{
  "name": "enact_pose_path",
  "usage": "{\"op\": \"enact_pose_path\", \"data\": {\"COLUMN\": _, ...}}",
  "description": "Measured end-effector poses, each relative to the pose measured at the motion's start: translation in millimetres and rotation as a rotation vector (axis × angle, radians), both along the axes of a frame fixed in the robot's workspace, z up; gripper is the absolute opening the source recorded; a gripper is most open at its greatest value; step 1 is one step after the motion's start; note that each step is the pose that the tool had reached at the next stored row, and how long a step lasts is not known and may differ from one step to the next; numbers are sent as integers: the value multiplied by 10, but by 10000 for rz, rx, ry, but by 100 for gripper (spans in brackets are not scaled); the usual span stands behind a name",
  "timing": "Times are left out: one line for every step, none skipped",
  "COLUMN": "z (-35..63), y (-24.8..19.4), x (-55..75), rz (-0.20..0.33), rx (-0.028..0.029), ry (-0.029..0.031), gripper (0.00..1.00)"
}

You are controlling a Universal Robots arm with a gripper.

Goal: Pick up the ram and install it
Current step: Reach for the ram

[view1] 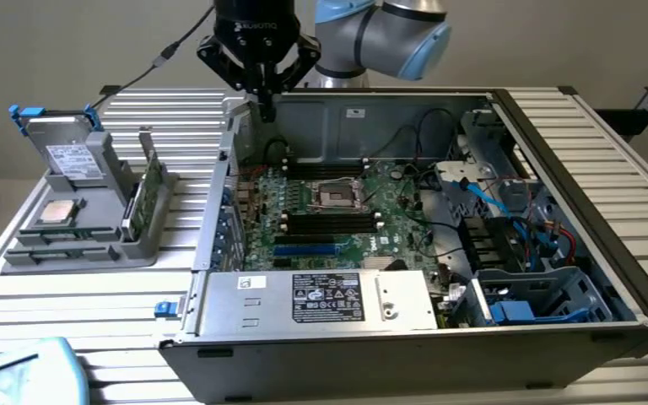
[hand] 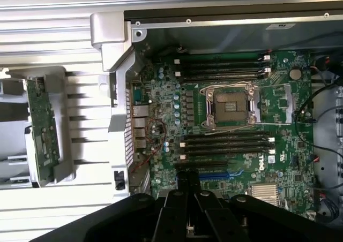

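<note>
Slatted table | arm pointing down above case rear | jaws clenched, empty | ram racked

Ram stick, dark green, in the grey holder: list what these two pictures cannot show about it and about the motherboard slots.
- Exterior view: the dark green ram stick stands with its lower edge sunk in the grey plastic holder; its lettering is too small to read.
- Wrist view: the black end effector covers part of the green motherboard.
- Wrist view: latches on the long black memory slots are too small to judge.
</note>
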State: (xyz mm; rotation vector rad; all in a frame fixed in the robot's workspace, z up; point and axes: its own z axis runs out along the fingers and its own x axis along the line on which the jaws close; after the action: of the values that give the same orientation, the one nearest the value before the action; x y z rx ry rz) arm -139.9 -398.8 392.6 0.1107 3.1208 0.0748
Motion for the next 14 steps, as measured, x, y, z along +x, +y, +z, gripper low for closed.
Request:
{"op": "enact_pose_path", "data": {"z": -1, "y": 0, "x": -45, "rz": 1, "rx": 0, "ry": 1, "gripper": 10}}
{"op": "enact_pose_path", "data": {"z": -2, "y": 0, "x": -92, "rz": 0, "rx": 1, "ry": 2, "gripper": 10}}
{"op": "enact_pose_path", "data": {"z": -2, "y": 0, "x": -138, "rz": -1, "rx": 0, "ry": 3, "gripper": 10}}
{"op": "enact_pose_path", "data": {"z": -3, "y": 0, "x": -181, "rz": 0, "rx": 1, "ry": 3, "gripper": 10}}
{"op": "enact_pose_path", "data": {"z": -4, "y": 0, "x": -227, "rz": 1, "rx": 0, "ry": 4, "gripper": 10}}
{"op": "enact_pose_path", "data": {"z": -5, "y": 0, "x": -272, "rz": 0, "rx": 0, "ry": 4, "gripper": 10}}
{"op": "enact_pose_path", "data": {"z": -6, "y": 0, "x": -318, "rz": -1, "rx": 0, "ry": 4, "gripper": 10}}
{"op": "enact_pose_path", "data": {"z": -7, "y": 0, "x": -363, "rz": 1, "rx": 1, "ry": 3, "gripper": 10}}
{"op": "enact_pose_path", "data": {"z": -8, "y": 0, "x": -410, "rz": 1, "rx": 0, "ry": 4, "gripper": 10}}
{"op": "enact_pose_path", "data": {"z": -9, "y": 0, "x": -455, "rz": 0, "rx": 0, "ry": 3, "gripper": 10}}
{"op": "enact_pose_path", "data": {"z": -11, "y": 0, "x": -500, "rz": 0, "rx": 0, "ry": 4, "gripper": 10}}
{"op": "enact_pose_path", "data": {"z": -12, "y": 0, "x": -545, "rz": 1, "rx": 0, "ry": 4, "gripper": 10}}
{"op": "enact_pose_path", "data": {"z": -13, "y": 0, "x": -590, "rz": 1, "rx": 0, "ry": 3, "gripper": 10}}
{"op": "enact_pose_path", "data": {"z": -15, "y": 0, "x": -637, "rz": 0, "rx": 0, "ry": 4, "gripper": 10}}
